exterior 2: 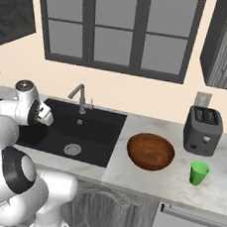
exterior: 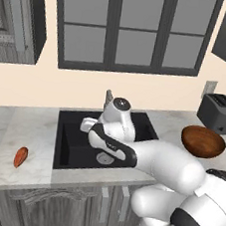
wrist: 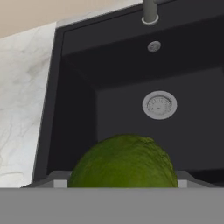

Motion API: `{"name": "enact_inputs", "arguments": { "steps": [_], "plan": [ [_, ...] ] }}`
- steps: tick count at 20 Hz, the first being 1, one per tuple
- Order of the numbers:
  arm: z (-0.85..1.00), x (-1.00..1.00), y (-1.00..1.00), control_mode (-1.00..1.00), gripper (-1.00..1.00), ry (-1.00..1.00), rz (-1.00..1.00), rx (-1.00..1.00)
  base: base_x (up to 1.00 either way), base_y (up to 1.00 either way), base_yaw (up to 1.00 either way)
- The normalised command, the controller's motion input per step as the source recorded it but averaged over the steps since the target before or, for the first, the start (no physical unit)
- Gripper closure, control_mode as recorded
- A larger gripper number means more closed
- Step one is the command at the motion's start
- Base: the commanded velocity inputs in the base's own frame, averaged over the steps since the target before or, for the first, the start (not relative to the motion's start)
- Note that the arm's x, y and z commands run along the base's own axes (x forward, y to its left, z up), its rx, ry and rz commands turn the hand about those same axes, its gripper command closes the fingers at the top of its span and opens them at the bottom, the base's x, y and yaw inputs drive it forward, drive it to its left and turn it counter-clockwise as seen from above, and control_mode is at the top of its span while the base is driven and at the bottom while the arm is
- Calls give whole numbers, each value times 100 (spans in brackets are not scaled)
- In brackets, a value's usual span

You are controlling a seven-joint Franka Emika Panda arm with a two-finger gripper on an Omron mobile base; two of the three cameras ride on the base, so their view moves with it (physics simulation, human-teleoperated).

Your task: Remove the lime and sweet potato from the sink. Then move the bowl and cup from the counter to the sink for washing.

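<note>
Marbled tabletop (exterior: 38, 126) already holds the sweet potato (exterior: 21, 157) at lower left; your jaws pinch the lime (wrist: 124, 162) over the sink (wrist: 78, 113); bowl (exterior 2: 150, 151) and cup (exterior 2: 198, 172) wait.

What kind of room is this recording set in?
A simulated home kitchen, by the look of it: a black sink with a faucet set in a marbled counter over grey cabinets, a toaster by the wall, and a window above.
</note>
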Motion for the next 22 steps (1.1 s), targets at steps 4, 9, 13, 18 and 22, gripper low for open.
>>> {"name": "enact_inputs", "arguments": {
  "steps": [4, 9, 13, 18, 22],
  "plan": [
    [14, 0, 34, -100, 100, 0, 7, 0, 0, 0, 0],
    [15, 0, 33, -100, 100, 0, 5, 0, 0, 0, 0],
    [9, 1, 38, -100, 100, 0, 3, 0, 0, 0, 0],
    [7, 3, 38, -100, 100, -4, 1, 0, 0, 0, 0],
    [3, 6, 40, -100, 100, -2, 0, 0, 0, 0, 0]
  ]
}}
